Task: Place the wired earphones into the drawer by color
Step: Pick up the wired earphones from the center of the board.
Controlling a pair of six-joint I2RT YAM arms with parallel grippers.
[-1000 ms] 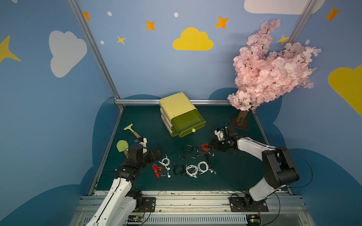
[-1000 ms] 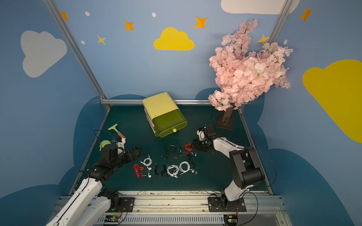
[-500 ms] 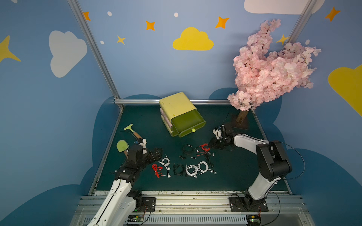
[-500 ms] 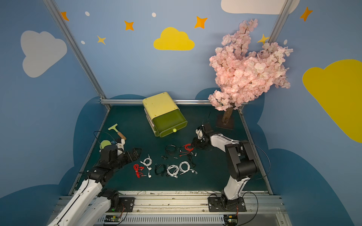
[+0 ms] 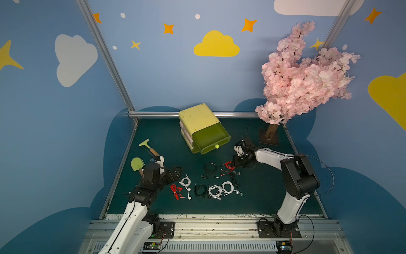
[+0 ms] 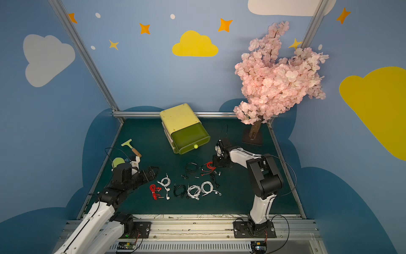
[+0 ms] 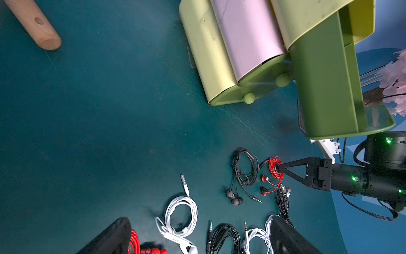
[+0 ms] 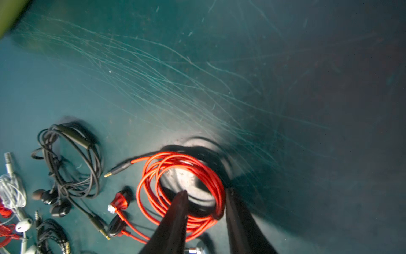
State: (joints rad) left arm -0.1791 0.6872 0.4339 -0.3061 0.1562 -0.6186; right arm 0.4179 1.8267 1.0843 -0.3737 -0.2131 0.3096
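Observation:
Several wired earphones lie coiled on the green mat in front of the drawer (image 5: 211,137) (image 6: 190,136), which stands pulled out of the top of a yellow-green cabinet. My right gripper (image 8: 206,192) (image 5: 235,161) straddles one side of a red coil (image 8: 180,167) (image 5: 228,166). One finger is inside the loop and the other outside, with a gap still between them. My left gripper (image 7: 198,220) (image 5: 174,173) hangs wide open and empty over a white coil (image 7: 182,211), beside another red bundle (image 5: 174,190). Black coils (image 5: 209,168) (image 5: 200,190) and white coils (image 5: 227,187) lie between the arms.
A scraper with a wooden handle (image 5: 147,146) and a round green tool (image 5: 137,163) lie at the left edge behind my left arm. A pink blossom tree (image 5: 303,72) stands on its base (image 5: 269,136) at the back right. Metal rails border the mat.
My right gripper has come down and forward onto the red coil, and its jaws have narrowed around the cord. My left arm has not moved.

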